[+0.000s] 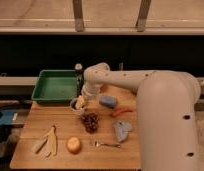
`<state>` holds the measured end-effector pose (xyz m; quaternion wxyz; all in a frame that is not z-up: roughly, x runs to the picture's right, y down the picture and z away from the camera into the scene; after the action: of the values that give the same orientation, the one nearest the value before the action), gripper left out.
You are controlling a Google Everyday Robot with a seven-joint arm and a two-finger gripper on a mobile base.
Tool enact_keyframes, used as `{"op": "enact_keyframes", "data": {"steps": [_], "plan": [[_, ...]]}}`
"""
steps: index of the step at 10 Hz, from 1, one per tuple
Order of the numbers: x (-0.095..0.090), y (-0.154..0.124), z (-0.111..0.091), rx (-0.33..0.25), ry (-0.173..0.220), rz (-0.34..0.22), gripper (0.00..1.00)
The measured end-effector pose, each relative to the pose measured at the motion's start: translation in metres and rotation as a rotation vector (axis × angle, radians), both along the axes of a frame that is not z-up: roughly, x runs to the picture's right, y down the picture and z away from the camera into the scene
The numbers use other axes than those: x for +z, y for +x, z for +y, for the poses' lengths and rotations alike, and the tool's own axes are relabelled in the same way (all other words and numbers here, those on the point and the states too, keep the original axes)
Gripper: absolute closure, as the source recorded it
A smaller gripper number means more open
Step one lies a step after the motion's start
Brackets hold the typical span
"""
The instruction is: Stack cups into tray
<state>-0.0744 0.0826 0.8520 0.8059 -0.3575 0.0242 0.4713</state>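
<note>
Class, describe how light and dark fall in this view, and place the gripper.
Camera view: dim, warm light on the wooden table; the band behind the green tray is nearly black; the white arm is brightest; the gripper sits at the pale cup.

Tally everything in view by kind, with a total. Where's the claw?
Tray: 1, green tray
Cup: 1, pale cup, claw at its mouth
Food: 4, grapes, orange fruit, banana peel, red-orange vegetable
Blue items: 2, blue pad, blue-grey cloth
Utensil: 1, metal utensil
Bottle: 1, dark bottle
Total: 10
</note>
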Motion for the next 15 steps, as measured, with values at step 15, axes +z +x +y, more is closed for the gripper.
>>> {"op": "enact_keyframes", "data": {"steps": [15], "plan": [[-0.068, -0.023, -0.040, 0.006, 0.053, -0.137, 0.87]]}}
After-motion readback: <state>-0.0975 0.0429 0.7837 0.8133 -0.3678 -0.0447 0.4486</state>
